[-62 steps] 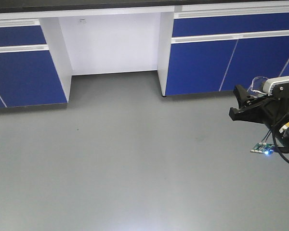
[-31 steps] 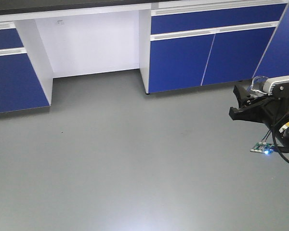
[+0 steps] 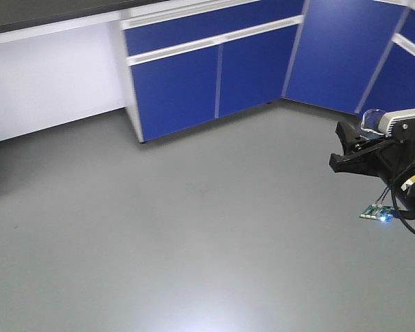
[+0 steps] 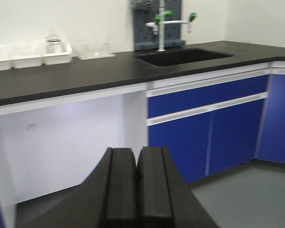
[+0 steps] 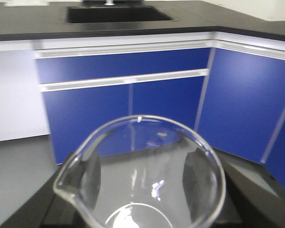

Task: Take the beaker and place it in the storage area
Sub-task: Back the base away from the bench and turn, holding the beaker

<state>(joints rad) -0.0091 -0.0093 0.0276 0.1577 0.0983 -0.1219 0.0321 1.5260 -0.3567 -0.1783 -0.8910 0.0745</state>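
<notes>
**One beaker held, two grippers closed**

Grey floor point(image 3: 194, 228) spreads wide and open from the robot to the blue cabinets point(image 3: 214, 76), which turn a corner at the upper right of the front view. Above them runs one black bench top point(image 4: 85, 71) with a white front edge. It carries one sink point(image 4: 180, 56), one tap point(image 4: 161, 23) with green handles, and a row of white trays point(image 4: 38, 52), four as far as the blur allows.

The one beaker point(image 5: 142, 175) sits upright in the right gripper point(image 3: 347, 149), whose dark fingers point(image 5: 199, 175) clamp it on both sides, spout toward the left of the wrist view, well above the floor. The left gripper point(image 4: 136, 161) has its two jaws pressed flat together, holding nothing.
</notes>
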